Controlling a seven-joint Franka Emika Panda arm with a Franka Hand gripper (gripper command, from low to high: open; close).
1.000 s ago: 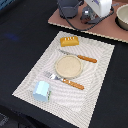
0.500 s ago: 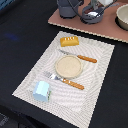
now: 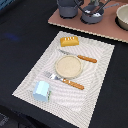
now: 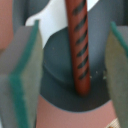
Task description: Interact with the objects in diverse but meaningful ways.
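Note:
In the wrist view a brown sausage (image 4: pixel 79 50) with dark stripes lies in the dark grey saucepan (image 4: pixel 60 75). My gripper (image 4: pixel 70 67) is open, with a gap between the sausage and each of the fingers (image 4: pixel 20 80). A white shape (image 4: pixel 45 20) lies behind the sausage; I cannot tell what it is. The gripper (image 3: pixel 95 6) hangs over the saucepan (image 3: pixel 92 16) at the back. The yellow bread loaf (image 3: pixel 69 41) and the white-and-light-blue carton (image 3: pixel 41 91) sit on the striped placemat (image 3: pixel 95 95).
A round beige plate (image 3: pixel 68 66) lies mid-mat, with an orange-handled knife (image 3: pixel 80 57) and fork (image 3: pixel 67 81) beside it. On the brown board (image 3: pixel 107 29) stand a second dark pot (image 3: pixel 67 7) and a pale bowl (image 3: pixel 123 17).

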